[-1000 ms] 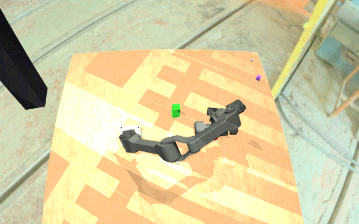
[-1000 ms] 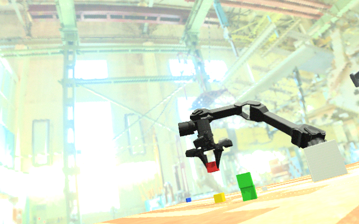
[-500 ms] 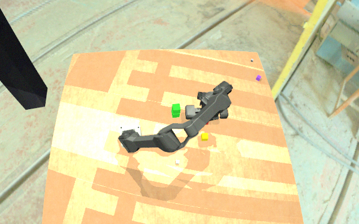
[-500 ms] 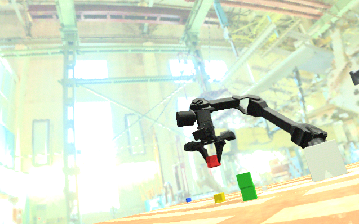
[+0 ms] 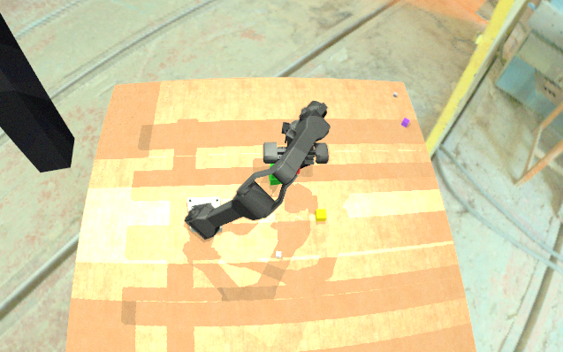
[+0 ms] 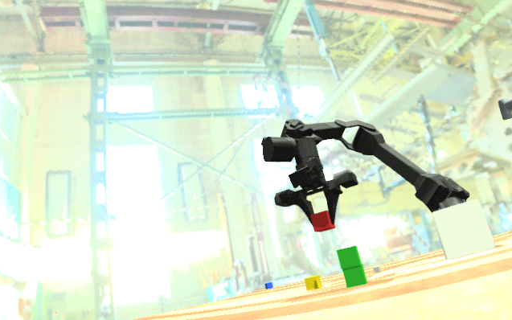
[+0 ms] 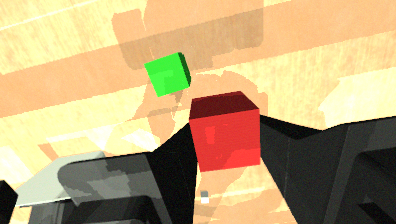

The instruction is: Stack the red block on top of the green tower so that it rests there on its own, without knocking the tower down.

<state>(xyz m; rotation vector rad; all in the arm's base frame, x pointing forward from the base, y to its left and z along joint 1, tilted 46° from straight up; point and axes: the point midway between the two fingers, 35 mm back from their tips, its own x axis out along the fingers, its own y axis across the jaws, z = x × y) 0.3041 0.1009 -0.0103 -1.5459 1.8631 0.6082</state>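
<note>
Hanging in the air above the orange-and-cream patterned wooden surface point(image 5: 367, 283), the black parallel-jaw gripper point(image 6: 322, 219) has its fingers point(image 6: 305, 209) clamped on the small red cube block point(image 6: 321, 221), roughly half open with the cube filling the gap between them. In the exterior view the red cube sits higher than the green two-block tower point(image 6: 351, 267) and a bit off to one side of it, not touching. The wrist view shows the same thing: red cube point(image 7: 226, 131) pinched between dark fingers, green tower top point(image 7: 167, 74) below and off-centre. From the top view the arm covers most of the tower, which stands around the middle of the surface, closer to the far edge. A small yellow cube point(image 5: 321, 214) sits nearby and a tiny purple cube point(image 5: 405, 122) is near the far right corner.
</note>
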